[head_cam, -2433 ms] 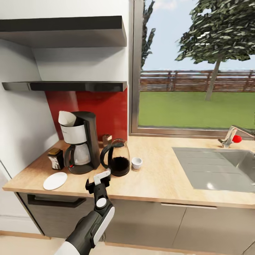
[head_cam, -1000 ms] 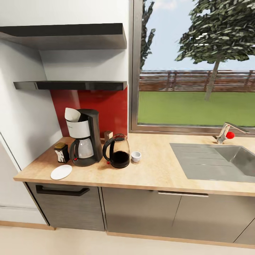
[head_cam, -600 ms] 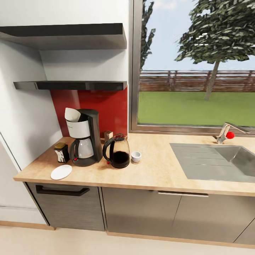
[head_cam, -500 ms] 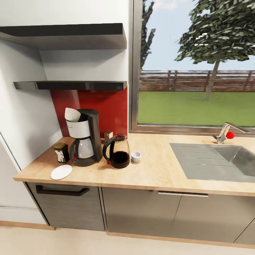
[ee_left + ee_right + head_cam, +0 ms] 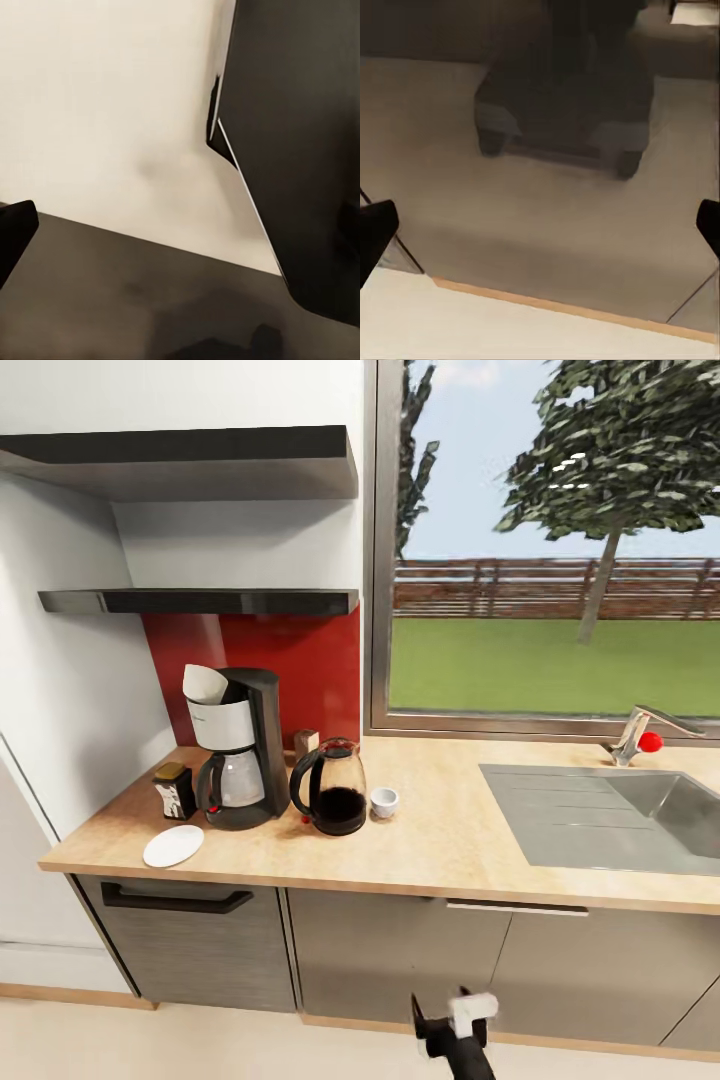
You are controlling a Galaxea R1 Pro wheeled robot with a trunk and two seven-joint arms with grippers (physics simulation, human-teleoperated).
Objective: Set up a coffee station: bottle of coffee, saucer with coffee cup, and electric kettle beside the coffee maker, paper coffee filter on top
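- At the bottom edge of the head view, right of centre, we see our right hand (image 5: 452, 1012) poking up, fingers pointing upward.
- Its two fingers, one dark and one white-tipped, stand apart with a gap between.

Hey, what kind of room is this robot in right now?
Most likely a home kitchen: a wood-look countertop over grey cabinets, a sink with a tap under a window, and a coffee maker beside an electric kettle.

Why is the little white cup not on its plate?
That is the odd bit. The cup sits on the counter right of the kettle, while the plate lies bare on the far side of the coffee maker. Nothing looks spilled or broken.
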